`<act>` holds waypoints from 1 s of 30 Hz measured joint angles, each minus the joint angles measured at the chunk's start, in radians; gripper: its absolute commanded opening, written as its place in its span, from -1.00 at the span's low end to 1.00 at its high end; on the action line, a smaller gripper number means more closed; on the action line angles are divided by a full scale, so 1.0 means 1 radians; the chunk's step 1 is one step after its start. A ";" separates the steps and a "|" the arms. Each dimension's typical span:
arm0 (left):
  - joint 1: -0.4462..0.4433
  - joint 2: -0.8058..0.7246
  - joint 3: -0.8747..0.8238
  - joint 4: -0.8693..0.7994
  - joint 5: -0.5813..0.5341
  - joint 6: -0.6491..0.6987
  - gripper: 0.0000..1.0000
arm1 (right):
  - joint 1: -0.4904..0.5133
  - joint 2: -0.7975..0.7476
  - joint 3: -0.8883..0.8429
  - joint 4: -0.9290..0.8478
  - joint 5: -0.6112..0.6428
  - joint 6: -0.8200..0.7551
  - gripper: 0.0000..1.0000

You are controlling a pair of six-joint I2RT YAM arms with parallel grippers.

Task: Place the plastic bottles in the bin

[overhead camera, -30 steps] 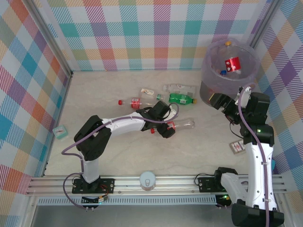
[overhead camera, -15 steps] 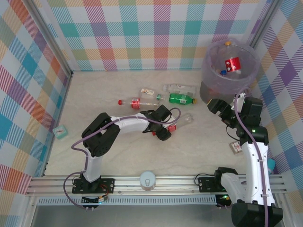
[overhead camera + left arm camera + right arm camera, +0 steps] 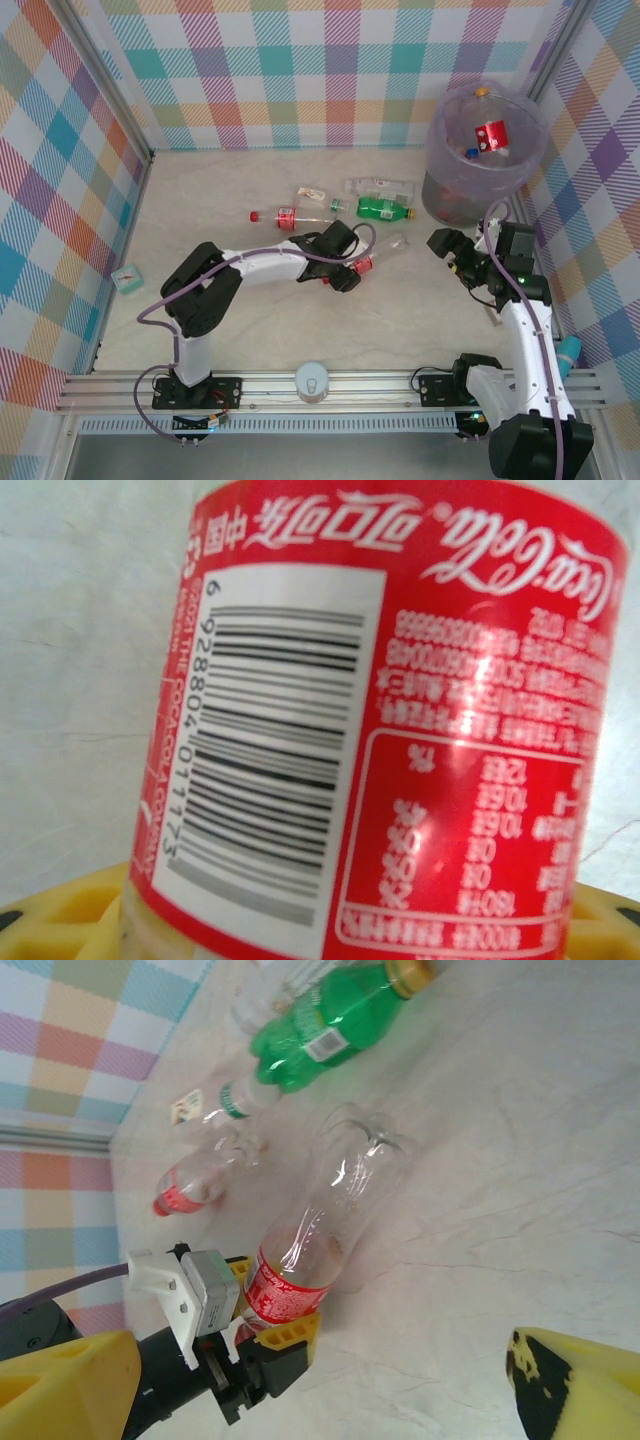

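a pale marbled table (image 3: 250, 320) sits inside pastel plaid walls (image 3: 300, 70). the bin (image 3: 436, 190) stands at the upper right of the top view, with a few bottles inside it (image 3: 490, 133).

near the centre of that view, the left gripper (image 3: 350, 272) is clamped on the label end of a clear red-labelled bottle (image 3: 372, 260). the right wrist view shows the yellow pads (image 3: 290, 1332) squeezing it just below the label. whether the bottle is off the surface i cannot tell. the right gripper (image 3: 448, 250) hovers at centre right, between this bottle and the bin, its jaws spread wide and holding nothing.

a green bottle (image 3: 385, 210), a red-capped bottle (image 3: 285, 216) and other clear ones lie in a loose row above the centre.

the step in hand looks like carrying the gripped bottle toward the bin. since the bin stands well apart from the left arm, the next move probably calls for a hand-over. the right jaws would close on the free clear end before the left lets go.
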 measured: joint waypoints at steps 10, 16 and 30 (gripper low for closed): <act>-0.006 -0.297 -0.275 0.303 0.052 -0.234 0.11 | 0.204 0.167 0.038 0.175 -0.101 0.056 0.94; -0.051 -0.311 -0.280 0.321 0.088 -0.261 0.13 | 0.262 0.278 0.065 0.271 -0.092 0.050 0.90; -0.101 -0.295 -0.220 0.250 0.127 -0.262 0.21 | 0.274 0.329 0.066 0.360 -0.061 0.039 0.10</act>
